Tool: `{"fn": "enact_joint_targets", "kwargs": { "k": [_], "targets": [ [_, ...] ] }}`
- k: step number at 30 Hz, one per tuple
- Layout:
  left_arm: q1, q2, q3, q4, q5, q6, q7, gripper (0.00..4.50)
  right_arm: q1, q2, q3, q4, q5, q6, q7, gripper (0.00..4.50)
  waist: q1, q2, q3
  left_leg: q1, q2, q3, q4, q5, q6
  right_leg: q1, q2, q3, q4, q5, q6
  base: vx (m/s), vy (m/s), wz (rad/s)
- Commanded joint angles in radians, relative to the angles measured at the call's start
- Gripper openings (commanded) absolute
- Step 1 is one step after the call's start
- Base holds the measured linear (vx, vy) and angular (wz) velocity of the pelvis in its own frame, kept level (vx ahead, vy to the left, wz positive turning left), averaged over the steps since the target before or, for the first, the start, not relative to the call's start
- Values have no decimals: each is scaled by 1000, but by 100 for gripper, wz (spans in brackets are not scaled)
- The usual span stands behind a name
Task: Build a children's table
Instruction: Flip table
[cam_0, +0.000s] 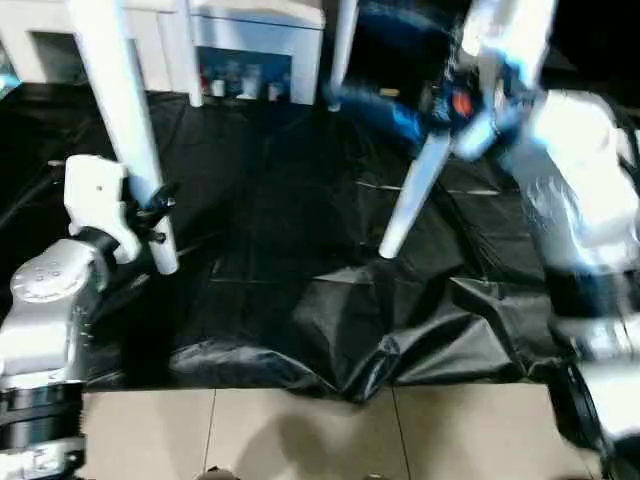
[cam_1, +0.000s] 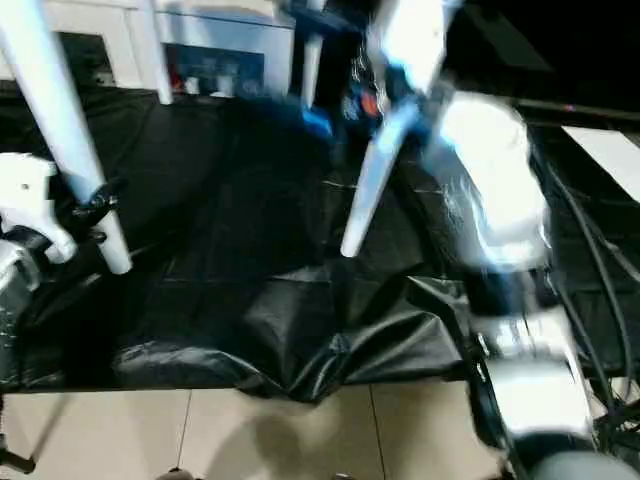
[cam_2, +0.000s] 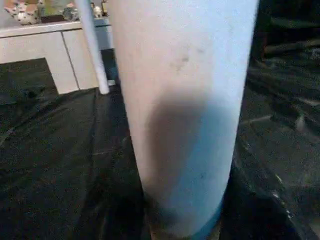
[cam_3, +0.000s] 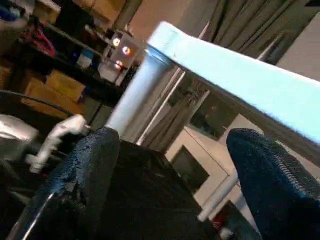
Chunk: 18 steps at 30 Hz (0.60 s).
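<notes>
We are holding the left leg (cam_0: 128, 120) in our left hand (cam_0: 150, 215), its fingers partly closed around the tube near its lower tip, with the leg's long axis running steeply up and slightly left, narrow end pointing down over the black sheet (cam_0: 280, 260). Our right hand (cam_3: 170, 175) is standing wide open and gripping nothing, just below the tabletop (cam_3: 240, 80), where another leg (cam_3: 132, 95) is meeting its corner. A middle leg (cam_0: 415, 195) is slanting down towards the sheet, nearer to our right arm.
</notes>
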Motion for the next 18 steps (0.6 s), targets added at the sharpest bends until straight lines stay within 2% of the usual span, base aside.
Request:
{"fn": "enact_joint_targets", "kwargs": {
  "k": [1,2,3,4,5,7,8,10,11,17,18],
  "targets": [
    [31,31,12,79,37,3,14,241,69,-14,-32,-91,42,63,-50,375,9,47,-60,9,6,-1,-83,-203,-20,49,-61,52,-96,-149,-125,0,0,0],
    [33,42,19,96,53,-15,32,241,99,-9,-49,-108,45,75,-76,375,3,38,-60,6,2,0,-83,-203,-19,54,-56,55,-100,-152,-122,0,0,0],
    [33,42,19,96,53,-15,32,242,99,-9,-49,-108,45,75,-76,375,2,33,-60,2,-3,-1,-85,-212,-25,60,-52,53,-101,-200,-106,0,0,0],
    [39,56,30,112,59,-32,48,257,139,-8,-74,-131,52,98,-107,375,-1,31,-61,1,-4,-2,-85,-208,-25,60,-54,53,-101,-216,-103,0,0,0],
    [52,63,49,110,46,-35,46,257,174,-14,-97,-142,54,107,-119,375,-2,40,-62,2,-6,-1,-82,-189,-23,59,-53,55,-106,-215,-99,0,0,0],
    [74,65,70,92,20,-25,26,272,208,-25,-114,-154,56,118,-125,375,0,46,-62,6,-3,0,-83,-181,-19,52,-53,57,-106,-205,-114,0,0,0],
    [86,70,72,84,10,-17,17,272,221,-30,-120,-174,68,137,-137,375,-1,54,-63,8,-1,0,-83,-184,-18,51,-52,57,-107,-184,-131,0,0,0],
    [125,75,83,67,2,-40,12,272,255,-37,-141,-183,76,159,-164,375,-1,54,-65,9,-1,0,-81,-172,-10,51,-49,57,-101,-137,-150,0,0,0],
    [137,71,92,59,-6,-55,9,272,266,-40,-146,-182,75,162,-171,375,0,59,-64,9,0,1,-81,-170,-7,48,-48,57,-100,-110,-160,0,0,0],
    [200,49,129,-10,-87,-75,-45,272,311,-34,-162,-179,68,180,-214,375,1,57,-62,11,1,4,-83,-196,-7,46,-48,58,-99,-110,-175,0,0,0],
    [258,16,168,-101,-187,-42,-94,272,354,-16,-164,-172,62,181,-235,375,5,58,-60,9,5,3,-84,-202,-13,49,-57,60,-98,-129,-179,0,0,0]
  ]
}}
